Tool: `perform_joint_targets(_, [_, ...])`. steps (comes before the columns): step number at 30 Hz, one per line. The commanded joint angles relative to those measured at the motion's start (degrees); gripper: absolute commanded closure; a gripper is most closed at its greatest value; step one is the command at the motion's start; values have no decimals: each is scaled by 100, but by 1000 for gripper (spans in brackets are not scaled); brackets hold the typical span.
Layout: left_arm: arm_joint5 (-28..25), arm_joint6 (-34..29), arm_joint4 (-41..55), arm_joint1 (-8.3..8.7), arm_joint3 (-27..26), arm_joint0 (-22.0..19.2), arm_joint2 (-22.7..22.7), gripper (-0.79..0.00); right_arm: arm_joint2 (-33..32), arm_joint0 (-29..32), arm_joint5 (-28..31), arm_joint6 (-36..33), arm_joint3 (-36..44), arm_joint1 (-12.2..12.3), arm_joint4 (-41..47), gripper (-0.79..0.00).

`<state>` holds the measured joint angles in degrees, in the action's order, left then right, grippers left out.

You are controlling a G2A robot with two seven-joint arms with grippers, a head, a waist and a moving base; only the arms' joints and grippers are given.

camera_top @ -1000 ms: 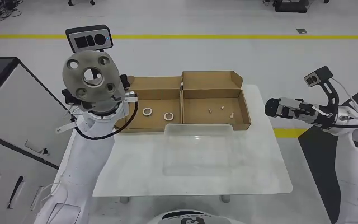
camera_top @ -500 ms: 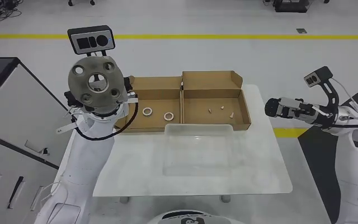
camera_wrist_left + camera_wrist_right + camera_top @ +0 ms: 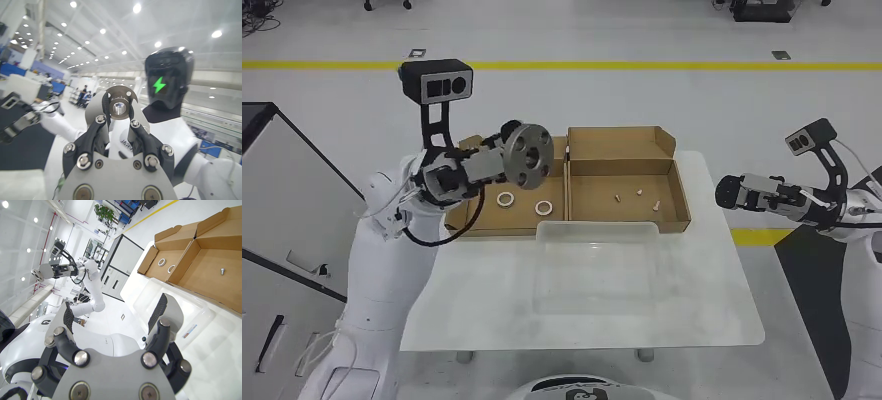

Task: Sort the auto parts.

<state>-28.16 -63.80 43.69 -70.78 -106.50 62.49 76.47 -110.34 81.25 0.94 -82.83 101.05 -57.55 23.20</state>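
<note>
My left gripper [image 3: 118, 103] is shut on the hub of a round metal flange [image 3: 118, 108] with bolt holes. From above, this flange [image 3: 532, 157] hangs tilted on edge over the left cardboard box [image 3: 482, 225], held by the left gripper [image 3: 512, 159]. Two white rings [image 3: 506, 199] [image 3: 543, 208] lie in that box. Three small bolts [image 3: 640, 192] lie in the right cardboard box [image 3: 682, 190]. My right gripper [image 3: 115, 302] is open and holds nothing; it hangs off the table's right side [image 3: 727, 191].
A clear plastic tray [image 3: 597, 265] sits on the white table [image 3: 702, 300] just in front of the two boxes. The right wrist view shows this tray [image 3: 170, 298], the rings [image 3: 162, 262] and one bolt [image 3: 222, 271]. A grey cabinet [image 3: 282, 190] stands at the left.
The left arm has swung the flange away from the top camera, down and to the right toward the left box, turning it on edge. The right arm has not moved.
</note>
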Motion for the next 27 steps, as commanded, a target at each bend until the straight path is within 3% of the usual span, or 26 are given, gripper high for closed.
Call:
perform_joint_targets(1, [157, -4, -795, 39, 21, 12, 94, 0, 0, 0, 0, 0, 0, 0, 0, -785])
perform_joint_targets(8, [543, -36, -2440, 139, 185, 11, 174, 0, 0, 0, 0, 0, 0, 0, 0, -785])
perform_joint_targets(27, [794, -487, -5247, 336, 1121, -536, -270, 0, 0, 0, 0, 0, 0, 0, 0, -785])
